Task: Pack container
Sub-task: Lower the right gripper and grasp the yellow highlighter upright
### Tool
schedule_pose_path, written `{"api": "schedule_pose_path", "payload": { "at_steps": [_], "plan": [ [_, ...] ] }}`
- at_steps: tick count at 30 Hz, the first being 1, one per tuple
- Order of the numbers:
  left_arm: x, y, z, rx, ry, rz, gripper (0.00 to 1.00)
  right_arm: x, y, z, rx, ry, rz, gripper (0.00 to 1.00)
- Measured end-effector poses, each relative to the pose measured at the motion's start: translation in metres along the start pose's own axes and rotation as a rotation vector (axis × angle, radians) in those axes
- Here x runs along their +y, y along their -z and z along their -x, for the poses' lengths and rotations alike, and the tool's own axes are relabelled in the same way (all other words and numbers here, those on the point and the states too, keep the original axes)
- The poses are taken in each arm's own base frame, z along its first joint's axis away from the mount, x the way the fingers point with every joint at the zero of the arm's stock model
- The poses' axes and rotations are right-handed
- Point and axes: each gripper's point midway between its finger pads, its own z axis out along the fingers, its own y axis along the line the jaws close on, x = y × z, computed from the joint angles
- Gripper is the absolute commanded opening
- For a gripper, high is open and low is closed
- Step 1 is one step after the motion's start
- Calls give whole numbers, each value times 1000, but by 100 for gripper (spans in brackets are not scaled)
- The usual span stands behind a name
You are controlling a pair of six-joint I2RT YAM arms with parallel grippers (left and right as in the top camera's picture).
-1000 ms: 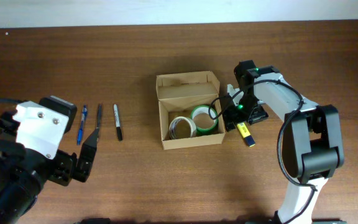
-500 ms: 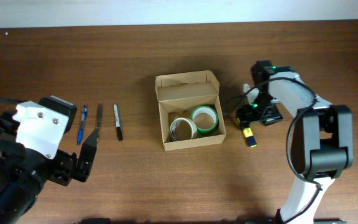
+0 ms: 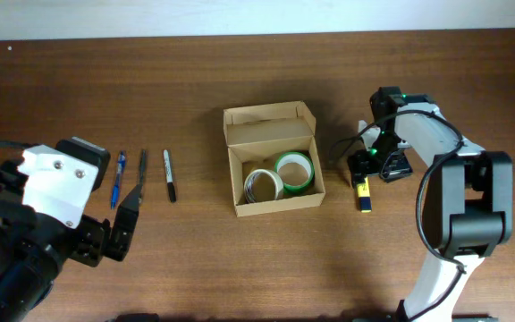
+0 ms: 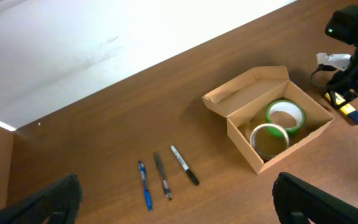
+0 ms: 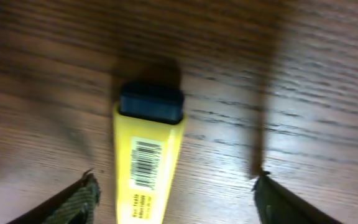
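The tan cardboard container stands open at the table's middle, flap lid back, with a green tape roll and a clear tape roll inside. It also shows in the left wrist view. A yellow highlighter with a black cap lies on the table right of the box. My right gripper is open directly over it; in the right wrist view the highlighter lies between the spread fingers, not gripped. My left gripper is open and empty, far left.
A blue pen, a grey pen and a black marker lie side by side left of the box. They also show in the left wrist view, the blue pen leftmost. A white wall edge runs along the table's back.
My right gripper has moved right, away from the box's right wall, and now hangs over the yellow highlighter. The left arm has not moved.
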Motion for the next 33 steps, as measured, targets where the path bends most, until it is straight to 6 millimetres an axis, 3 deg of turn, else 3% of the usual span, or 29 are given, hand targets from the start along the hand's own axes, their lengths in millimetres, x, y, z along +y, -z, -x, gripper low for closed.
{"api": "schedule_pose_path", "payload": {
  "at_steps": [7,27,28,31,33],
  "plan": [
    [1,0,0,2,0,6,99,8,0,1,-2,14,13,38],
    [1,0,0,3,0,6,99,8,-6,4,-20,-11,14,40],
    [1,0,0,2,0,6,99,8,-6,4,-20,-11,14,34],
    [1,0,0,2,0,6,99,7,-7,5,-23,-8,12,6],
    [1,0,0,3,0,6,99,8,-6,5,-24,-14,13,4]
  ]
}}
